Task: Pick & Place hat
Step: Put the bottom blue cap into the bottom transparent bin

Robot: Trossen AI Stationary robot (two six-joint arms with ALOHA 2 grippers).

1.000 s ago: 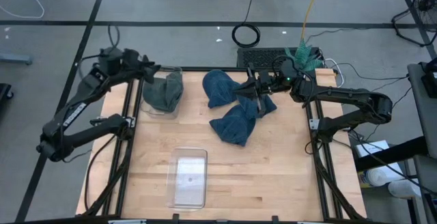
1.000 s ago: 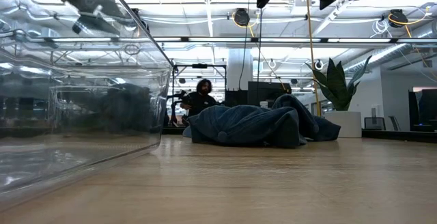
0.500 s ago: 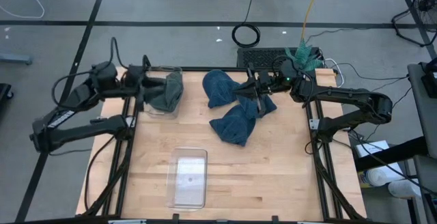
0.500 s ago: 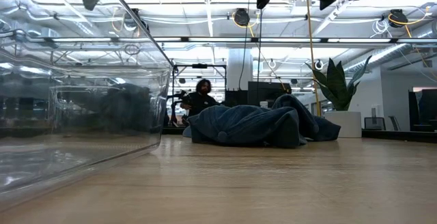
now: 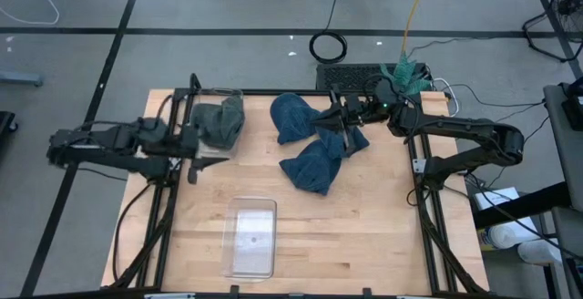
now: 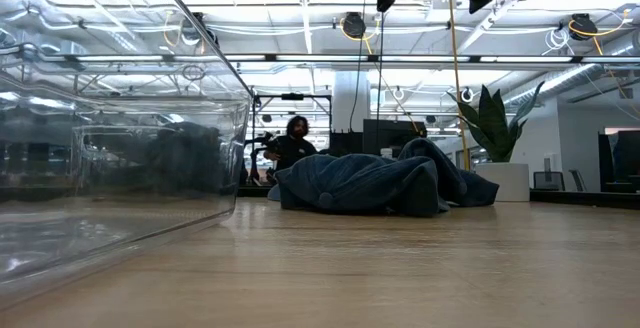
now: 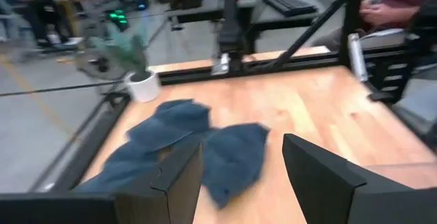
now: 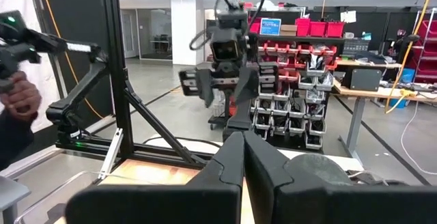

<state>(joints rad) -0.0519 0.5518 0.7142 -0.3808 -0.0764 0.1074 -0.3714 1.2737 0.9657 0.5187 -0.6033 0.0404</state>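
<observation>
Progress looks partial to us: one grey-green hat already sits in the clear bin at the far left of the table, just ahead of the left gripper, while three blue hats are not yet placed. We see the left gripper over the table's left edge, fingers about half open and holding nothing; its wrist view looks across at the blue hats with bare wood between. We see the right gripper over the far middle of the table with its fingers pressed together; they appear to hold nothing, though we cannot tell for sure whether a fold of cloth is pinched. The upper blue hat lies just to that gripper's side but well below it, the lower blue hat lies just beneath and nearer the front, and a third blue hat lies beside them. They look like soft knit beanies, crumpled, dark blue, floppy; in the low view they form one low heap. A second clear container stands empty near the front edge, well apart from both grippers. What is left, we judge: grasp each blue hat and place it in a container. A person sits in the room behind.
</observation>
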